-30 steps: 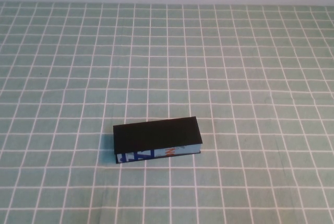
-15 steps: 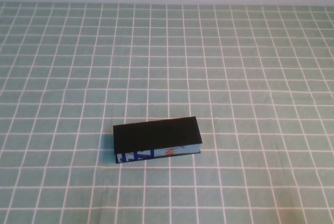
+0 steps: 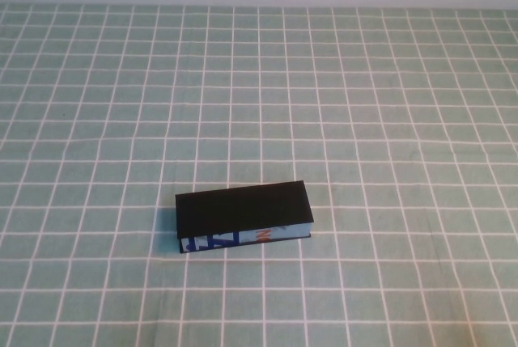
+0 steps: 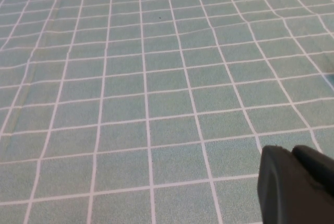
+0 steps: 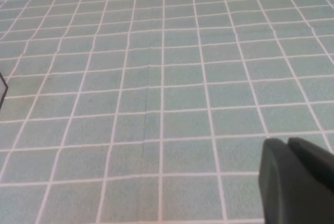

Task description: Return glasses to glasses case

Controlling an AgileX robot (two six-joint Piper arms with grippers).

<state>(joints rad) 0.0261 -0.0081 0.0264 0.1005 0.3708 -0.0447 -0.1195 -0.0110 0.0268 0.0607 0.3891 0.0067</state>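
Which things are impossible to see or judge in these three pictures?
- Glasses: in no view; the flat black rectangular glasses case lies shut on the green checked tablecloth, hiding its inside.
- Case's front print: too small in the high view.
- Left gripper: cut off by the left wrist view's edge.
- Right gripper: likewise, right wrist view.

the table is showing a pale green cloth crossed by thin white grid lines. the glasses case is lying closed, showing a plain black lid and a blue-and-white printed front edge with a small orange mark. the left hand and the right hand are showing as black, low above the cloth.
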